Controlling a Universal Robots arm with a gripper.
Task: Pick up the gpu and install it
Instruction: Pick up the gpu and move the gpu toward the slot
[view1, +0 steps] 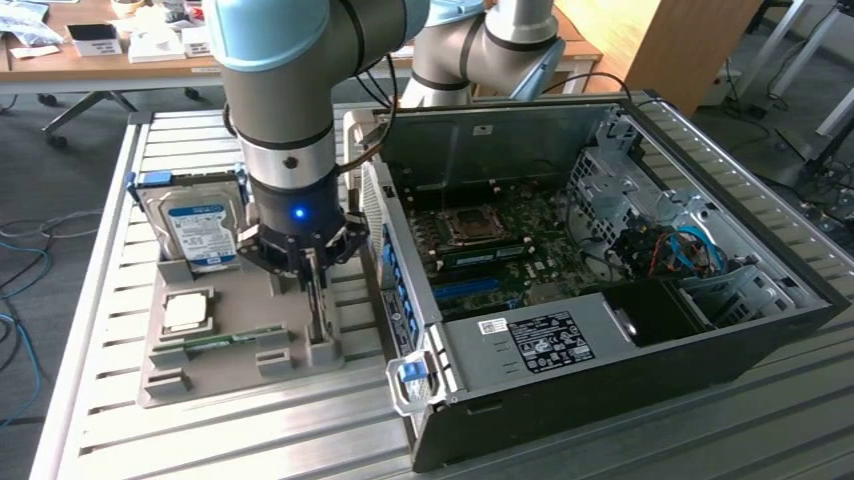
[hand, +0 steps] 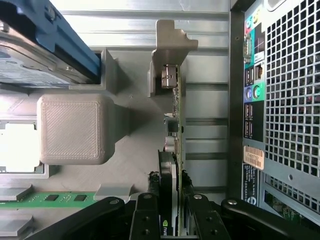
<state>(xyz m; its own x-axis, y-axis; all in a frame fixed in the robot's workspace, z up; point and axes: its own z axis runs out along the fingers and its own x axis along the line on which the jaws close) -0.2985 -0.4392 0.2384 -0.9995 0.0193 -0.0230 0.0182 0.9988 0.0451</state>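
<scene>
Leftmost, I see the drive (view1: 198, 232) standing in the tray (view1: 200, 385), with a chip (view1: 186, 312) and a green memory stick (view1: 214, 342) in front of it. Next, my gripper (view1: 316, 295) sits low on the gpu (view1: 319, 325), which stands on edge in its tray slot; the fingers (hand: 145, 220) pinch its two faces. Rightmost, just beside the tray, lies the open case (view1: 601, 410).
</scene>
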